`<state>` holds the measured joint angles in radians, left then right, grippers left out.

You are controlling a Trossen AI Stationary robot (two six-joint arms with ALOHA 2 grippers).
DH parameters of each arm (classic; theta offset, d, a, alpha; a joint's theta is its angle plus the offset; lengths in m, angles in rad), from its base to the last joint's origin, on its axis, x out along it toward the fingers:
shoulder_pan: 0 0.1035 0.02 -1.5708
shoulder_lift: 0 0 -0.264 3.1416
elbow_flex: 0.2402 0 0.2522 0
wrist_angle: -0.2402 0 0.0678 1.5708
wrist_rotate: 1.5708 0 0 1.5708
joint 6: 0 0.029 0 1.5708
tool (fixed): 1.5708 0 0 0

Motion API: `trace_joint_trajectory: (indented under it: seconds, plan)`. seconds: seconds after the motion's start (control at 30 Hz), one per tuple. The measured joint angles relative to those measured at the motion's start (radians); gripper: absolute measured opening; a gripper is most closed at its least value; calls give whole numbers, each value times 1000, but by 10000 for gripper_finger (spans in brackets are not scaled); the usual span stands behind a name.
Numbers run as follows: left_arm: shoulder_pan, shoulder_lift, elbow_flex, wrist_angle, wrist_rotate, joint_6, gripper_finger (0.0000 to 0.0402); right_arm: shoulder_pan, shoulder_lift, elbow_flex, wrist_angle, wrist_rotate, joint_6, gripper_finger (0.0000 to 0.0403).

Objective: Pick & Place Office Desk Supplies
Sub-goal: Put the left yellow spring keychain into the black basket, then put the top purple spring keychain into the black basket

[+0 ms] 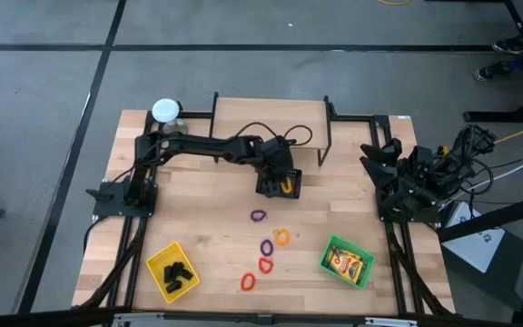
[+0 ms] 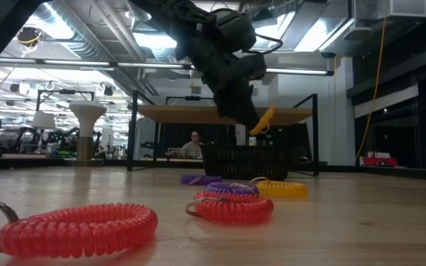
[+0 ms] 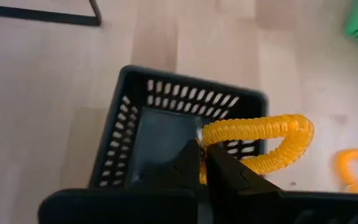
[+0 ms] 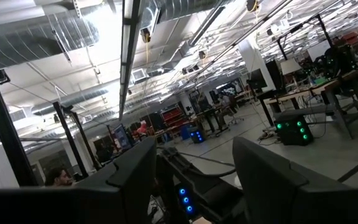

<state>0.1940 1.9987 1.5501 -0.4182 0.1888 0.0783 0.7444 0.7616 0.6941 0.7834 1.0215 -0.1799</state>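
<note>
Fingers of the left gripper (image 3: 205,163) are pinched together on a yellow ring (image 3: 263,142), a coiled loop whose free arc juts out beyond the fingertips while its near end is clamped between them.

Step in hand, as I judge it: the carry-and-place stage. The left gripper hangs above the black mesh basket (image 1: 279,183), near the middle of the table (image 1: 207,227), with the ring over the basket's open top (the low view shows it clear of the rim, not touching). The next move calls for a short descent and a release so the loop drops inside the walls rather than catching on the edge.

Loose rings (image 1: 265,247) in purple, orange and red lie nearer the front edge, still to be picked.

Right gripper (image 1: 381,153) waits at the table's right side, fingers spread, holding nothing.
</note>
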Motion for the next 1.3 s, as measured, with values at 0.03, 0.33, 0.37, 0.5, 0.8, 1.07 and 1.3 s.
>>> trace_joint_trajectory:
  seconds: [0.03, 0.33, 0.37, 0.5, 0.8, 1.07, 1.3]
  plan:
    - [-1, 0, 0, -4, -13, 12, 14, 0, 0, 0, 0, 0, 0, 214]
    - [-3, 0, 0, 4, -41, 1, 105, 0, 0, 0, 0, 0, 14, 214]
    - [-3, -1, 0, 9, -45, -15, 117, 0, 0, 0, 0, 0, 15, 214]
    - [-1, -22, -1, 35, -49, -82, 158, 0, 0, 0, 0, 0, 14, 214]
    - [1, -202, -1, 33, 9, -158, 182, 0, 4, 0, -1, 45, 23, 214]
    - [-103, -425, -3, -235, 61, -191, 163, 0, 12, 0, -24, 98, 117, 214]
    - [-302, -507, -173, -288, -46, -217, 163, 0, 46, 0, -33, 29, 139, 214]
